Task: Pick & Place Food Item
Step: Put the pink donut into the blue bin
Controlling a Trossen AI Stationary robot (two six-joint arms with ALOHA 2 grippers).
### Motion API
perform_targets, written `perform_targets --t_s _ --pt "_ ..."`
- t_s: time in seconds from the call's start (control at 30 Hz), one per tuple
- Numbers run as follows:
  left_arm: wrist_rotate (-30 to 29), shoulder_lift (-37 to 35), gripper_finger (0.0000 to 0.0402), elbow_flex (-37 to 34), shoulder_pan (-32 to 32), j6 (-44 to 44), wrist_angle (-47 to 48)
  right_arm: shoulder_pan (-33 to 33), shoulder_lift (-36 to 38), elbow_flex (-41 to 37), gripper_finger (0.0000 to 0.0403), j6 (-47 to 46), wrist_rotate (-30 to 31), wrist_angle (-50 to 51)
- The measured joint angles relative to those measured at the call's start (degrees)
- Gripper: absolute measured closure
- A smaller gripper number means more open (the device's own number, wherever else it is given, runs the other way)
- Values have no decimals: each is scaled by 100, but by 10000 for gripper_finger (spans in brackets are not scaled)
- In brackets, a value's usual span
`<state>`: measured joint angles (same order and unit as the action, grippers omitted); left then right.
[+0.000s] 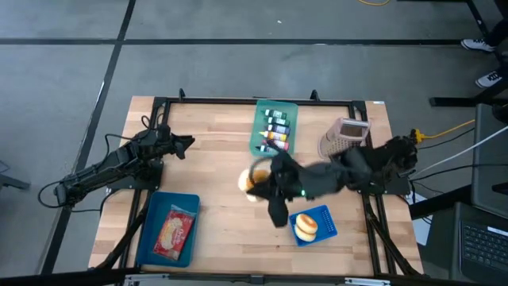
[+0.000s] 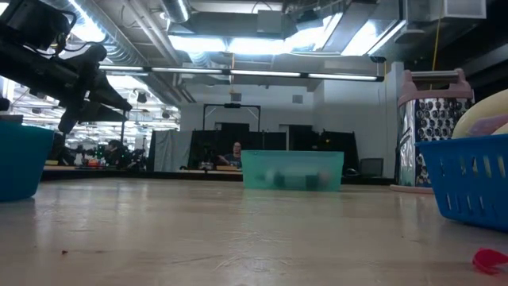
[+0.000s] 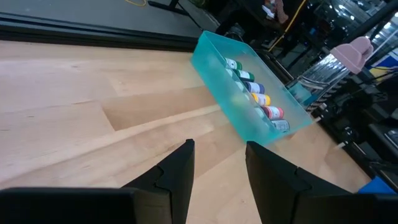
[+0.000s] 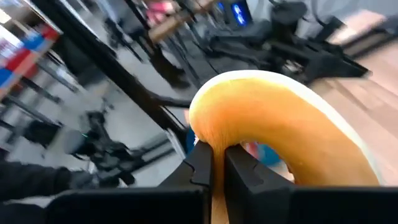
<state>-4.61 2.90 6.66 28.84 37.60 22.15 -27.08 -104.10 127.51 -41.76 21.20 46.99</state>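
**Carrying the Donut Over the Table**

We are in a big workshop with bright ceiling lights, and a wooden table (image 1: 214,167) sits in the middle. On it we see a green bin of paint tubes (image 1: 274,127), a pink-topped grater (image 1: 343,137), a blue tray with a snack bag (image 1: 169,229), and a small blue basket (image 1: 325,225) with two donuts (image 1: 305,227) inside.

Our right gripper (image 4: 217,163) is near the middle of the table, just beside the blue basket. Its fingers are squeezed tight on the edge of a donut (image 4: 280,127), which is golden with a pale rim. The donut is up in the air, not resting on the table.

Our left gripper (image 3: 217,168) waits over the left side of the table, well away from the donut. Its fingers are apart and hold nothing.

We think the job now is to carry the donut to its spot and set it down. We cannot tell for sure which spot that is. The grip is only on a thin edge, so we should move slowly and keep it steady, or the donut could swing or slip. We should go low before letting go, so it does not drop or roll.
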Motion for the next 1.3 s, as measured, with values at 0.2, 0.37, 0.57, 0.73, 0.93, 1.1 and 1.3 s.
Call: perform_targets --t_s 0.2,0.37,0.57,0.73,0.93,1.1,1.3 --pt "195 0 263 0 -1 7 -2 -316 743 -1889 390 559 276 -2359" --pt "436 0 263 0 0 144 0 -248 2175 -4478 390 723 533 -4136" --pt "479 0 263 0 0 417 0 -235 3938 -7759 390 1219 431 -7764" --pt "464 0 263 0 0 558 -2 -472 4219 -9979 390 149 607 -10323" --pt "455 0 263 0 -2 726 -2 -854 4027 -11213 390 -1209 1060 -11480" --pt "433 0 263 0 -2 833 -2 -1294 4017 -11606 390 -1717 954 -11513" --pt "429 0 263 0 -2 833 -4 -1908 3859 -12056 390 -2894 1440 -11476"
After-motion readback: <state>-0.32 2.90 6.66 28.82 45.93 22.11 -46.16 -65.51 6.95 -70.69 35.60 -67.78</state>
